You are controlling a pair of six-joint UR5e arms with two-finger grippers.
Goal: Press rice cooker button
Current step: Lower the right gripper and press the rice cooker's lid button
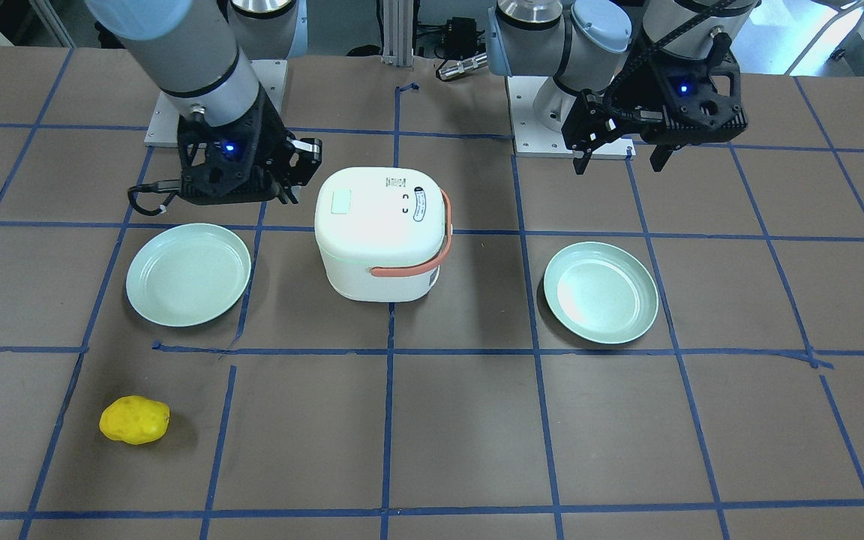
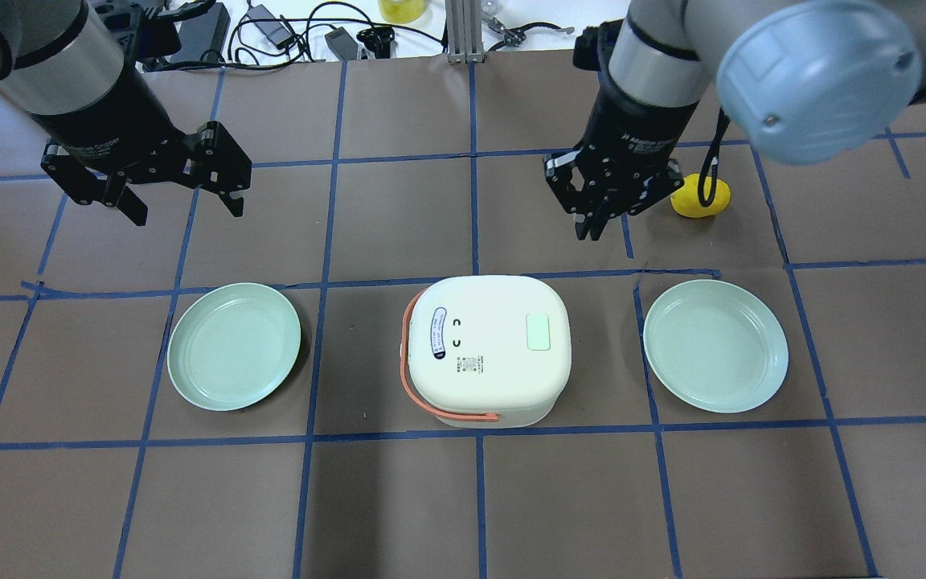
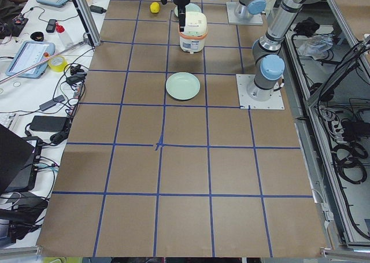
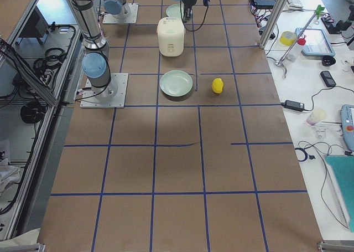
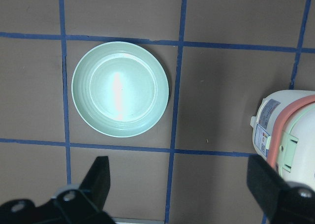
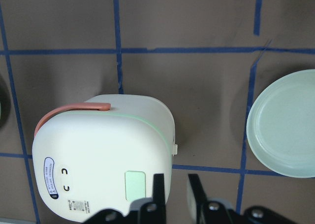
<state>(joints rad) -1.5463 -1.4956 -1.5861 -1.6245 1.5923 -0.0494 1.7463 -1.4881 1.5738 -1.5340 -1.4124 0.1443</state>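
Observation:
The white rice cooker (image 2: pixel 487 346) with a coral handle stands mid-table, lid closed. A pale green button (image 2: pixel 538 331) sits on the lid's right side. My right gripper (image 2: pixel 592 225) hangs well above the cooker, apart from it, fingers drawn together with nothing held. In the right wrist view its fingertips (image 6: pixel 158 184) sit just beside the button (image 6: pixel 135 184). My left gripper (image 2: pixel 186 205) is open and empty, hovering high over the left plate (image 5: pixel 120 88). The cooker also shows in the front view (image 1: pixel 383 232).
Two pale green plates flank the cooker, one on the left (image 2: pixel 234 346) and one on the right (image 2: pixel 716 346). A yellow lumpy object (image 2: pixel 700 197) lies beyond the right plate. Blue tape lines grid the brown table (image 2: pixel 463 498).

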